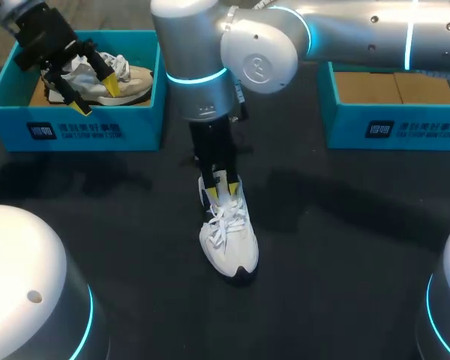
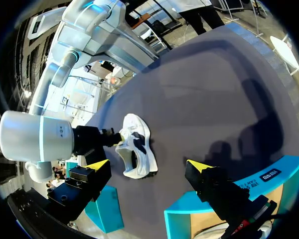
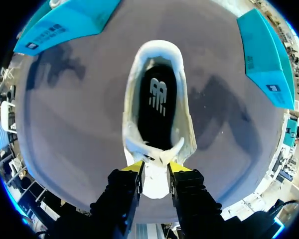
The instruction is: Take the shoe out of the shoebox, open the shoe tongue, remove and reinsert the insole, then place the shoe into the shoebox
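1. The shoe point(image 1: 229, 236) is standing upright on the table point(image 1: 345, 247), near its middle, between the two boxes and outside both. Removal from the box is judged complete.
2. The right gripper point(image 3: 155, 168) is pinching the tongue point(image 3: 156, 186) from both sides, so the tongue-opening step appears to be in hand.
3. The insole point(image 3: 157, 107) is lying flat inside the shoe. Whether it has been taken out cannot be told. Refitting it and returning the shoe to a box are judged outstanding.
4. The left gripper point(image 1: 96, 96) is hanging with fingers spread, gripping nothing, above the left box point(image 1: 75, 131), which is holding a second shoe point(image 1: 131, 82).
5. The right box point(image 1: 394, 127) is showing bare cardboard inside.
6. The long axis is running from the far side to the near side, with the toe pointing at the near edge and slightly right, and the heel under the right gripper.
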Controlling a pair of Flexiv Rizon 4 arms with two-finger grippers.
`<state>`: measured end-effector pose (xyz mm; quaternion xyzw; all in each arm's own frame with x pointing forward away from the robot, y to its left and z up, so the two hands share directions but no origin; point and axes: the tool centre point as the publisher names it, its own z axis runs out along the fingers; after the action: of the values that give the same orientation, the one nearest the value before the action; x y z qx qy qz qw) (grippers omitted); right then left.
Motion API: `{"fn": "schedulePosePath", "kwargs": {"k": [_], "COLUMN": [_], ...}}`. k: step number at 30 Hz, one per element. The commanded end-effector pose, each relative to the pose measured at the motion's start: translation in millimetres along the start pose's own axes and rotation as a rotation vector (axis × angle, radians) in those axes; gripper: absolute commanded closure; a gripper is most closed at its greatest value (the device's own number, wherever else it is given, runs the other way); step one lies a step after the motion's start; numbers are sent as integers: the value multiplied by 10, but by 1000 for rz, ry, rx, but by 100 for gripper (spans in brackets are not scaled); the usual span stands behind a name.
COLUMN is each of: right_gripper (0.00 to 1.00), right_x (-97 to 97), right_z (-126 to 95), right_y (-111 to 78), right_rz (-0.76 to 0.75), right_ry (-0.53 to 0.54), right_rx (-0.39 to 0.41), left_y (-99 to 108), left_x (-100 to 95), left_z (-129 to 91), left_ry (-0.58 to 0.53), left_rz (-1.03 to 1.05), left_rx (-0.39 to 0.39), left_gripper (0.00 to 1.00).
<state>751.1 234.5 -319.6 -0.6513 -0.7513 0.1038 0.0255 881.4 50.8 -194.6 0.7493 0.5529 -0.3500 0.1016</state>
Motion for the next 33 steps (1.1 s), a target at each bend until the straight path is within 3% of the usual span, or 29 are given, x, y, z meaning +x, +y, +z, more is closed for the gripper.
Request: {"fn": "schedulePosePath", "kwargs": {"k": [1,12,22,29,33], "right_gripper": [69,71,63,63,59], "right_x": [-17,-28,-157,-53,-64], "right_z": [-61,112,-145,-21,-103], "right_y": [-50,224,136,241,225], "right_rz": [-5,9,25,-18,-91], "right_ry": [2,-20,-31,-7,-13], "right_rx": [-23,8,-58,-27,-101], "left_y": [-5,-5,-5,-5,-5], "left_x": [-1,-1,-1,-1,-1], "left_z": [-3,-3,-3,-3,-3], "left_ry": [2,2,2,2,2], "left_rz": [0,0,0,0,0], "left_rx": [0,0,0,0,0], "left_gripper": [0,0,0,0,0]}}
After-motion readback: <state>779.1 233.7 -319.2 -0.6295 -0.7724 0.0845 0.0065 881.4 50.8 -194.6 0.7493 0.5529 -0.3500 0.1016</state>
